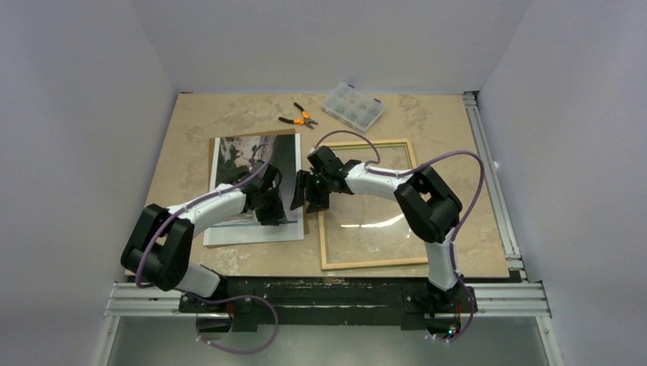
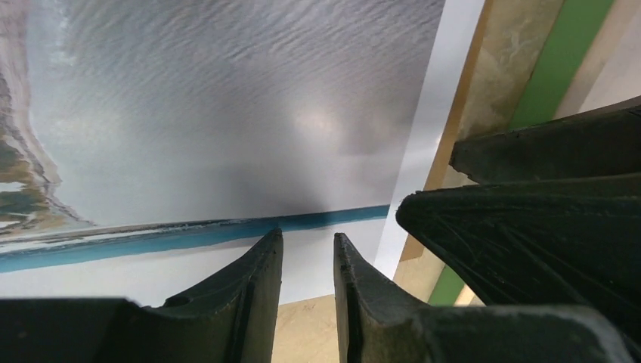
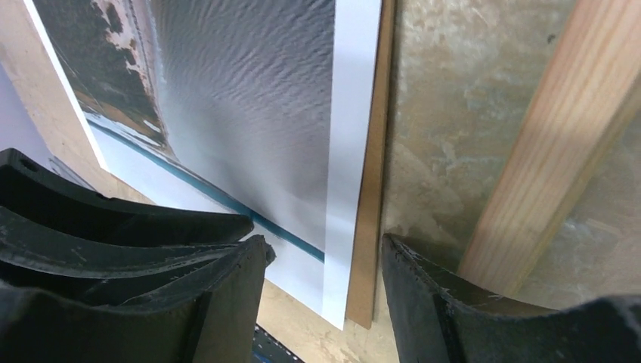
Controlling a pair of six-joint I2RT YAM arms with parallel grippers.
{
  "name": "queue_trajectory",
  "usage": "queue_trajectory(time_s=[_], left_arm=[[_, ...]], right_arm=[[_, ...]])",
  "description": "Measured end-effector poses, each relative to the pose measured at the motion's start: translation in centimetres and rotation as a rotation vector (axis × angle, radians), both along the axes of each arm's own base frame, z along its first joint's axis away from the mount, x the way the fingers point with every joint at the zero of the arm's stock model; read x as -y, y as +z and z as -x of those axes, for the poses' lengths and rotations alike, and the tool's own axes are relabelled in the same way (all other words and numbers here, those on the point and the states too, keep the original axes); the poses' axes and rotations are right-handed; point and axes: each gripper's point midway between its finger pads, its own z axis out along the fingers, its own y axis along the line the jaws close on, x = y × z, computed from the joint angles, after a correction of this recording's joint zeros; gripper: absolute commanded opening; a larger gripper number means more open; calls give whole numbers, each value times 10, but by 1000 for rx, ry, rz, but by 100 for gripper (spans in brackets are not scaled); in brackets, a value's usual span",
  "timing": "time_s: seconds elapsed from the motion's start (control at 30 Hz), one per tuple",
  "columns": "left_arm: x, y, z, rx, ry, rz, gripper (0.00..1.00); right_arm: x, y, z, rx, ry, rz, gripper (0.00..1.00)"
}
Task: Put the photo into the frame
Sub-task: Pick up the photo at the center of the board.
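Placement of photo point(image 1: 255, 183): flat and image side up on the brown backing sheet point(image 3: 369, 189), left of centre on the table point(image 1: 435, 126). Placement of frame point(image 1: 374, 262): flat, just right of the backing sheet, pale wood back up, with a strip of bare table between the two. The photo lies outside the frame.

Pose of left arm: it extends from its base at the near left edge, with the forearm angled toward the centre and the wrist pitched down. The left gripper point(image 1: 268, 204) sits over the photo close to its near right corner. In the left wrist view its fingers point(image 2: 249, 280) stand a narrow gap apart above the white border, with nothing seen clamped between them.

Pose of right arm: it rises from its base at the near right, the elbow is folded above the frame, and the forearm reaches left across the frame's left rail. The right gripper point(image 1: 307, 197) points down at the photo's right edge, just beside the left gripper. In the right wrist view its fingers point(image 3: 423, 295) stand well apart, straddling the edges of the photo and backing sheet. Contact with the surface cannot be told.

Pliers point(image 1: 299, 117) and a clear compartment box point(image 1: 352, 105) lie at the table's far edge.
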Motion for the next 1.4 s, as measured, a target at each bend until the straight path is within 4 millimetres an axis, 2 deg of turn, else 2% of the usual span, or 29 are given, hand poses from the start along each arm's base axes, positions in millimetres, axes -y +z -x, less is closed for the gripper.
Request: queue_trajectory(time_s=[0.2, 0.33, 0.43, 0.53, 0.7, 0.8, 1.0, 1.4], left_arm=[[0, 13, 7, 34, -6, 29, 33], [-5, 35, 5, 107, 6, 42, 34], [-14, 42, 4, 130, 33, 24, 34], [-28, 38, 6, 109, 69, -22, 33], [-52, 24, 9, 59, 128, -103, 32], [-59, 10, 15, 5, 137, -141, 32], [-62, -2, 22, -43, 127, -165, 31], [-63, -2, 22, -42, 112, -169, 31]], right_arm=[[16, 8, 14, 9, -5, 39, 69], [23, 25, 28, 37, 4, 37, 67], [22, 38, 39, 56, 20, 20, 65], [15, 39, 54, 51, 41, 2, 62], [10, 21, 90, -12, 73, 0, 60], [9, 13, 102, -35, 77, 11, 60], [10, -1, 103, -40, 18, -5, 60], [-7, 3, 89, -23, -119, -179, 60]])
